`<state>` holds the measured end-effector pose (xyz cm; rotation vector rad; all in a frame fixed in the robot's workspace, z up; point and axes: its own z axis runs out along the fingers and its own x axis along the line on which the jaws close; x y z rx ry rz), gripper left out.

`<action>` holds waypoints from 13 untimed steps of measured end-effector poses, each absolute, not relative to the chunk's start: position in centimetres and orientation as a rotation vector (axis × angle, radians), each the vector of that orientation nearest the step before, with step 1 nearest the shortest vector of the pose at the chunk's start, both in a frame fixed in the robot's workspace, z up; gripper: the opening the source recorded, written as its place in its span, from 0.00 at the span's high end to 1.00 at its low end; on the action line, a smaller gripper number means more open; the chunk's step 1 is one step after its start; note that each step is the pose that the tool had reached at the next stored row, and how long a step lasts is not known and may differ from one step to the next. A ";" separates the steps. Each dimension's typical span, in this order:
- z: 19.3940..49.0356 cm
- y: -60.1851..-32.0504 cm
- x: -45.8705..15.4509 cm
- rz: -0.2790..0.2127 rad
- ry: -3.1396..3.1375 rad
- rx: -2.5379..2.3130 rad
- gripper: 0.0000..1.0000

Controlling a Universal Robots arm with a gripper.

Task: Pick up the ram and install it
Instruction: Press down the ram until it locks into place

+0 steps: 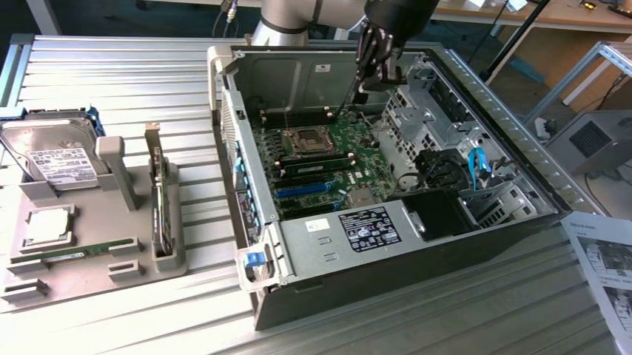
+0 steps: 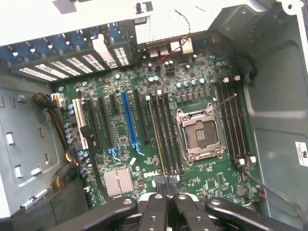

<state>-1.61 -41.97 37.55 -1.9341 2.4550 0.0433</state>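
A ram [image 1: 316, 158] stands as a thin green stick in a motherboard slot beside the empty processor socket [image 1: 306, 137]; from the wrist it shows edge-on [image 2: 155, 137] among the black slots. My gripper [image 1: 371, 78] hangs over the open computer case [image 1: 326, 255], above the board's far end and apart from the stick. Its fingers [image 2: 155, 199] are shut together with nothing visible between them, and the gripper [image 2: 166, 187] points down at the board's edge. Another green stick [image 1: 74, 254] lies in the grey holder [image 1: 138, 266] at the exterior view's left.
The holder also carries a hard drive [image 1: 55, 159], a square silver chip [image 1: 47, 225] and an upright card [image 1: 158, 203]. Drive cages and cables [image 1: 464, 166] crowd the case's right side. A paper sheet [image 1: 607, 259] lies at the exterior view's right.
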 end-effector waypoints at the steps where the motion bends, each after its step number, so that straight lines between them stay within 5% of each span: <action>1: 37.6 -42.0 -1.6 0.043 2.465 -1.921 0.89; 13: 37.6 -42.0 -1.6 0.040 2.583 -1.758 0.89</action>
